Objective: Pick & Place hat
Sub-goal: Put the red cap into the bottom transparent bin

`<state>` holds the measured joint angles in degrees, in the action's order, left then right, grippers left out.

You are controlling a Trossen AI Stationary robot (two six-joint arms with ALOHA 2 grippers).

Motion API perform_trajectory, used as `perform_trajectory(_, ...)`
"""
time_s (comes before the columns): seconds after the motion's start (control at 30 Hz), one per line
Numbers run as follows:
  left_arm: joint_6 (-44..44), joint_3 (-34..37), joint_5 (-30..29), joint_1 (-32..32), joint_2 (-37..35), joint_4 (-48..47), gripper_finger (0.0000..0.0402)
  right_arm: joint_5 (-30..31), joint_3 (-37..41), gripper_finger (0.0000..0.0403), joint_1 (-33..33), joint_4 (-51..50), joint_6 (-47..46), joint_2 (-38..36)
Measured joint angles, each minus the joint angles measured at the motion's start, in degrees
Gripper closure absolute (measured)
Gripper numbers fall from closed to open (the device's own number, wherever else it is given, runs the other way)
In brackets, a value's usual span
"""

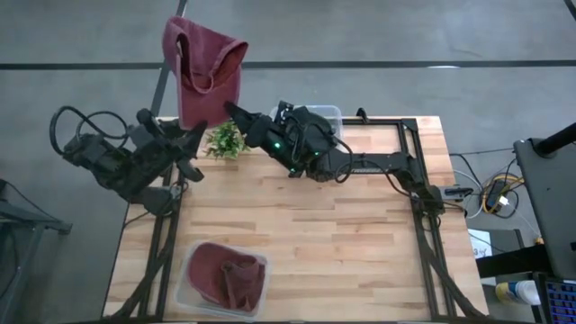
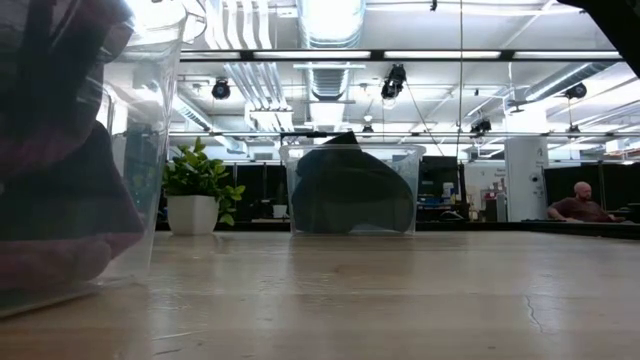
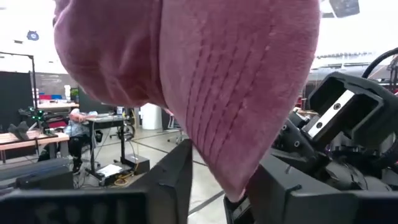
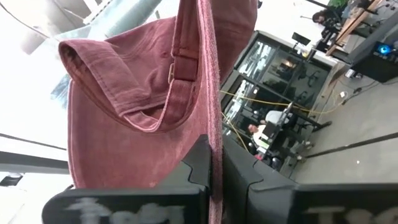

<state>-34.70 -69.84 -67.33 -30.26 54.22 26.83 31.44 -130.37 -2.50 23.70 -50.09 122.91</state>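
maroon hat [image 1: 203, 70] hangs raised above your table's far left corner.
your left gripper [image 1: 194, 137] is closing and your right gripper [image 1: 236, 115] is clamped on its lower edge.

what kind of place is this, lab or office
Likely a robotics lab in an open industrial workspace: bare ceiling ducts, a wooden workbench with two robot arms, and a person at desks behind.
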Motion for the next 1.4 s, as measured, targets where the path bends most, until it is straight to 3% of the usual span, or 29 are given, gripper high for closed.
perform_trajectory(0.2, -0.43, -1.79, -2.03, 0.02, -0.24, 0.02, 0.0383, -0.55, 0.0, 0.0389, -0.24, 0.4, 1.48, 0.0)
perform_trajectory(0.37, -1.27, -3.47, -1.55, -0.07, -0.75, -1.27, 0.0393, -3.96, -0.01, 0.0366, 0.01, -0.84, 2.85, -0.04)
perform_trajectory(0.6, -0.51, -5.01, -0.32, -0.2, -2.2, -0.92, 0.0395, -9.86, 0.0, 0.0287, 0.22, -6.07, 7.57, -0.27)
perform_trajectory(0.77, 2.01, -6.1, 0.92, -0.91, -3.56, -2.69, 0.0395, -22.18, -0.15, 0.0238, 0.75, -19.04, 10.06, -1.56)
perform_trajectory(0.87, 9.25, -6.93, 1.24, -2.8, -5.06, -8.77, 0.0395, -27.98, -0.35, 0.0221, 1.27, -32.4, 11.13, -2.71)
perform_trajectory(1.0, 24.65, -9.79, 4.55, -6.36, -7.28, -25.1, 0.0395, -28.52, -0.35, 0.0214, 1.49, -53.31, 15.24, -5.61)
perform_trajectory(1.23, 56.92, -17.56, 19.67, -9.21, -9.37, -55.46, 0.0395, -26.36, -0.42, 0.0227, 1.66, -80.48, 24.43, -11.34)
perform_trajectory(1.4, 76.15, -19.73, 30.5, -9.18, -9.26, -66.27, 0.0395, -22.16, -0.39, 0.0236, 2.78, -96.23, 27.75, -15.31)
